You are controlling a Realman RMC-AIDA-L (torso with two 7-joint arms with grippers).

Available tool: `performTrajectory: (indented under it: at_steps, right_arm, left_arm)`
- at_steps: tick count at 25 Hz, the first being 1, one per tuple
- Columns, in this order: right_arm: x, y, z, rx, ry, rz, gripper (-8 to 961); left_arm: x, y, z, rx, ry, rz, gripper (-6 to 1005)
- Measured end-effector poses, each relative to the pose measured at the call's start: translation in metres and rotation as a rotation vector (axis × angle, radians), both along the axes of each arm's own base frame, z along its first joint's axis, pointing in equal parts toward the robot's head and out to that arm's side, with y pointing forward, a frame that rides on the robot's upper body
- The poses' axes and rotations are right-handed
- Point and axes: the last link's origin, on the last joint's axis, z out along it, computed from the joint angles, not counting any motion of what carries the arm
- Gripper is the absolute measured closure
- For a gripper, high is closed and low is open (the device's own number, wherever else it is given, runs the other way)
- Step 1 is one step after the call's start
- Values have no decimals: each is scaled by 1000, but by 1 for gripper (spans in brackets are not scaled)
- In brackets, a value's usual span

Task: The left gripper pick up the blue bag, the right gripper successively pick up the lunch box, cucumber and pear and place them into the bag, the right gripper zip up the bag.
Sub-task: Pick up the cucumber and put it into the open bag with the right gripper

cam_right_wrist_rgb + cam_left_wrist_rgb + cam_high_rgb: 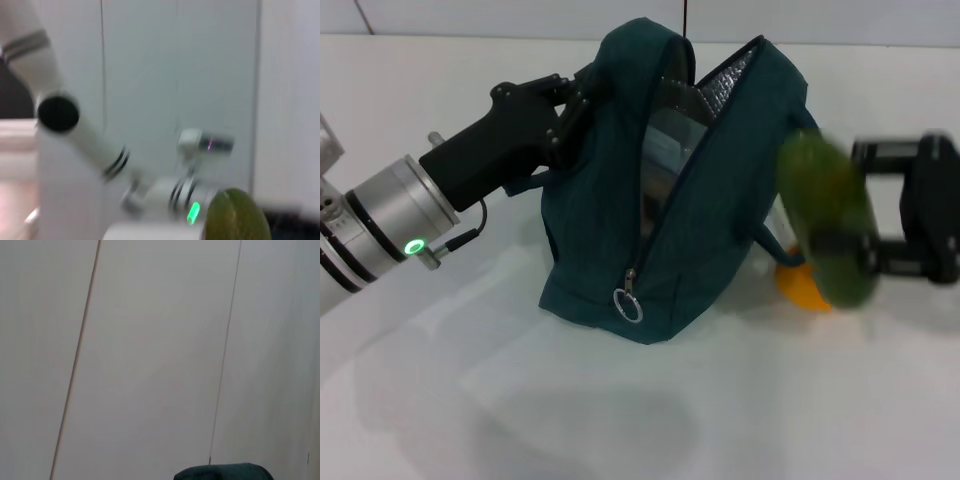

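At centre frame in the head view the bag [705,210], dark teal woven fabric with quilted silvery lining, stands on the white table [570,410], its zip gaping and a metal ring pull [627,303] hanging low on its front. The left gripper [570,105], matte black on a silver cylindrical arm at left, is clamped on the bag's upper left edge. Through the opening a clear, glossy box [665,150] shows inside. At right the black right gripper [850,250] holds the blurred, long green cucumber [825,220] upright beside the bag. The orange pear [803,287] peeks out below it, on the table.
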Motion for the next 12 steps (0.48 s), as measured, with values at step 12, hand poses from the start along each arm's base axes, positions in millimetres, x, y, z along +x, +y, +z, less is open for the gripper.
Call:
performTrajectory:
  at_steps: [12]
  right_arm:
    - [-36, 49, -9, 190, 321, -99, 404]
  left_arm:
    - [4, -4, -2, 52, 45, -75, 919]
